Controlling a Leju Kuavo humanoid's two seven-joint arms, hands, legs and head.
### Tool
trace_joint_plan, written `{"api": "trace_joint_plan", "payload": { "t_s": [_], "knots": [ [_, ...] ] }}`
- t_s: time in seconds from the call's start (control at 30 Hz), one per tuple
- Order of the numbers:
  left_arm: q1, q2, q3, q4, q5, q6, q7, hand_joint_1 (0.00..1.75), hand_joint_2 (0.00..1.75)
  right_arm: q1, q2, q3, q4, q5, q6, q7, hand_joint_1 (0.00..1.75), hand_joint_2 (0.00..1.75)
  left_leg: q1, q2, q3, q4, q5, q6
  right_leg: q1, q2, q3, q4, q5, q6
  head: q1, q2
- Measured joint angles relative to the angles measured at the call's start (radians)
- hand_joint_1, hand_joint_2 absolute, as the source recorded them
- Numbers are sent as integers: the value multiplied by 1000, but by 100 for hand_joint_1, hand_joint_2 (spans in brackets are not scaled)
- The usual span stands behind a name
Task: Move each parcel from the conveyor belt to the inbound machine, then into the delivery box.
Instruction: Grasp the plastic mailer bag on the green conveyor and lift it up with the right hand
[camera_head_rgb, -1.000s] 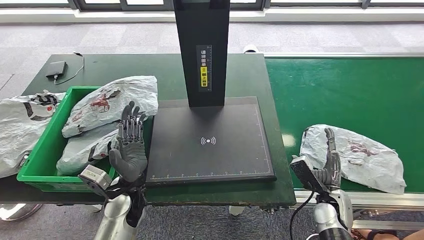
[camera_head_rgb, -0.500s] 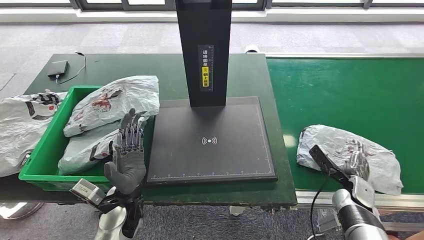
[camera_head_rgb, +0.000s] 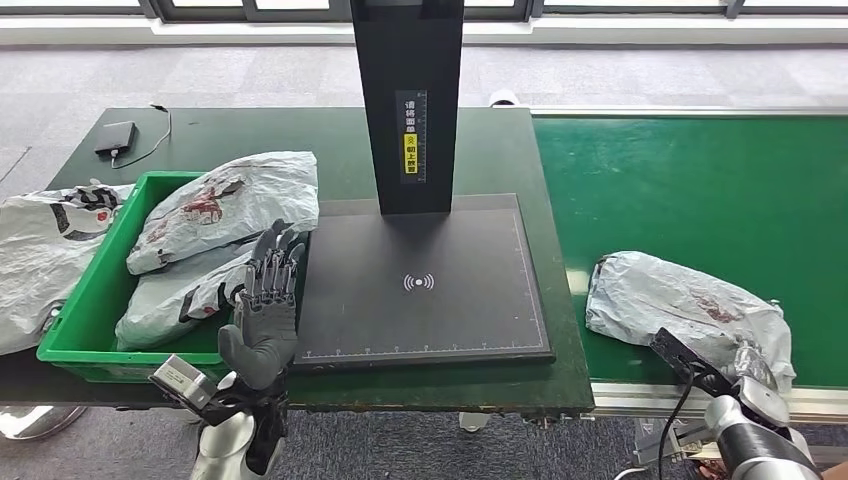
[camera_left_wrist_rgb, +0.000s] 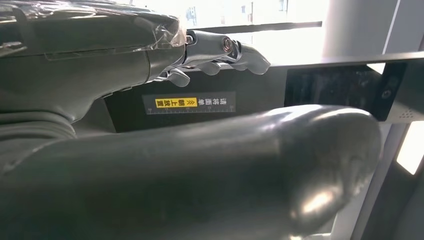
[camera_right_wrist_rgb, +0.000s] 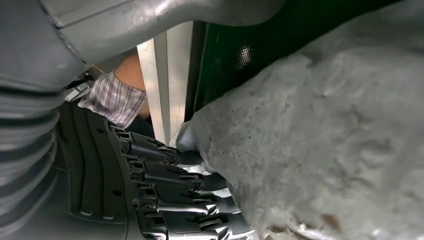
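A crumpled grey parcel (camera_head_rgb: 680, 308) (camera_right_wrist_rgb: 325, 125) lies on the green conveyor belt (camera_head_rgb: 700, 180) close to its front rail. My right hand (camera_head_rgb: 755, 368) (camera_right_wrist_rgb: 100, 150) is at the parcel's near right edge. Its dark fingers (camera_right_wrist_rgb: 165, 180) lie under that edge, while the thumb stays apart from the bag. The inbound machine's black scan plate (camera_head_rgb: 420, 285) is bare, and its post (camera_head_rgb: 408, 100) (camera_left_wrist_rgb: 190, 102) stands behind. My left hand (camera_head_rgb: 265, 305) (camera_left_wrist_rgb: 200, 170) is raised between the plate and the green delivery box (camera_head_rgb: 75, 330), fingers spread and holding nothing.
Two grey parcels (camera_head_rgb: 215, 215) lie in the green box, and another bag (camera_head_rgb: 40, 250) lies on the table left of it. A black device with a cable (camera_head_rgb: 112, 138) sits at the back left. A person's plaid sleeve (camera_right_wrist_rgb: 115, 97) is beside the conveyor frame.
My right hand has swung right along the belt's front edge and dropped low, its fingers going under the parcel's edge. The parcel shifted slightly. The left hand tilted a little.
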Motion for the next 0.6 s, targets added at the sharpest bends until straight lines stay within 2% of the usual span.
{"api": "trace_joint_plan", "payload": {
  "t_s": [0.07,0.17,0.27,0.5,0.6],
  "knots": [
    [-7,0,0,9,-2,-6,0,0,0,1,-9,-3,8,10,79,-19,175,175,1,0,3,0,-1,1,1,0,3,-1,-1,1,0,0],
    [-16,1,1,21,-3,-14,0,0,0,3,-26,-5,14,24,185,-72,175,175,2,-1,9,0,-2,2,2,-1,10,-4,-3,2,0,0],
    [-23,2,1,33,-4,-16,0,0,0,6,-48,-5,16,34,232,-125,175,175,4,-2,12,0,-3,3,3,-2,17,-6,-3,3,0,0],
    [-28,4,4,48,-4,-15,0,0,0,4,-72,-5,16,35,240,-139,175,175,4,-2,16,0,-5,6,4,-3,24,-9,-4,4,0,0],
    [-26,5,7,49,-4,-6,0,0,0,0,-71,-5,16,37,194,-136,175,175,4,-2,16,0,-6,6,4,-3,25,-9,-4,4,0,0]
  ]
}}
